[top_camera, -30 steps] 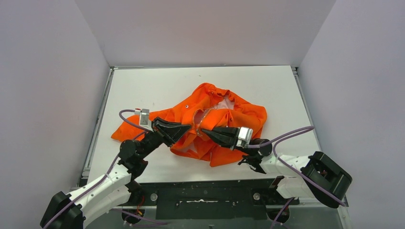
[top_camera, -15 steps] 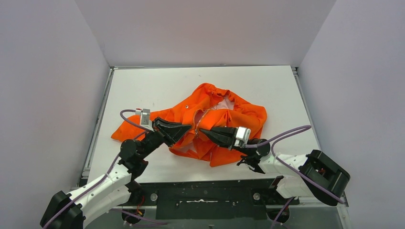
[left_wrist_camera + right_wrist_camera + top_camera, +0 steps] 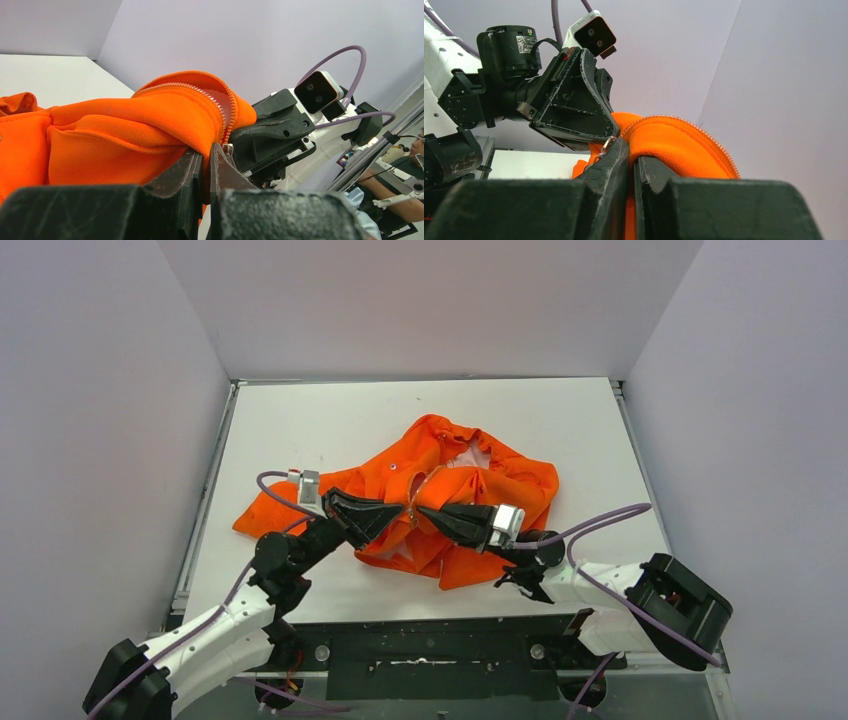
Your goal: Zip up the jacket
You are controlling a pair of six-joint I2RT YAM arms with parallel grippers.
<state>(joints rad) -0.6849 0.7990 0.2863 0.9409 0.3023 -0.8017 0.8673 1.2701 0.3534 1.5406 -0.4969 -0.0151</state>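
Observation:
The bright orange jacket [image 3: 455,490] lies crumpled in the middle of the white table, its pale pink lining showing near the collar. My left gripper [image 3: 403,512] is shut on the jacket's front edge beside the light zipper teeth [image 3: 220,107]. My right gripper [image 3: 424,513] faces it tip to tip and is shut on the other zipper edge [image 3: 674,142]. A small metal zipper pull [image 3: 608,146] sits at the tip of my right gripper; it also shows in the left wrist view [image 3: 227,148]. The cloth between the grippers is lifted off the table.
The table [image 3: 330,420] has white walls at the back and sides and metal rails along its left and right edges. The arm bases and purple cables [image 3: 610,520] lie at the near edge. A sleeve [image 3: 262,515] spreads toward the left.
Both grippers have shifted slightly closer together, still holding the jacket's zipper edges. The cloth between them has bunched a little.

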